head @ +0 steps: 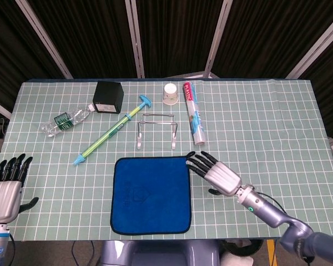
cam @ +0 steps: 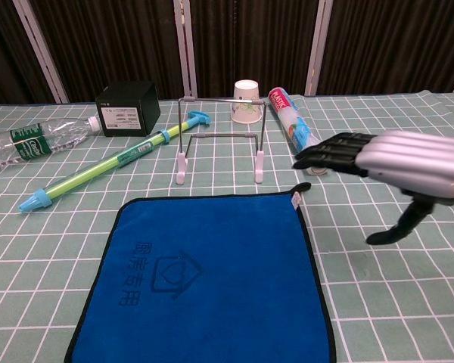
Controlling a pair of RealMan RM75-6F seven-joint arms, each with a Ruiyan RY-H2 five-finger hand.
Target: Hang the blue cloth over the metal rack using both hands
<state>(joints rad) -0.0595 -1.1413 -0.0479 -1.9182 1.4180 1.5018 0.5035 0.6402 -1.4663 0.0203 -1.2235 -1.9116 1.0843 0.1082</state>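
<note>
The blue cloth (head: pixel 151 194) (cam: pixel 212 277) lies flat on the near middle of the table, its black loop at the far right corner. Just behind it stands the metal rack (head: pixel 156 130) (cam: pixel 221 145) on white feet, bare. My right hand (head: pixel 216 173) (cam: pixel 397 168) hovers flat and open over the cloth's far right corner, fingers spread and pointing left, holding nothing. My left hand (head: pixel 6 184) is open at the table's near left edge, far from the cloth, and shows only in the head view.
Behind the rack stands a white paper cup (head: pixel 170 93); a plastic wrap roll (head: pixel 193 112) lies to the rack's right. A green and blue tube (head: pixel 112 131), a black box (head: pixel 108 97) and a water bottle (head: pixel 65 120) lie to the left on the checked mat (head: pixel 266 122).
</note>
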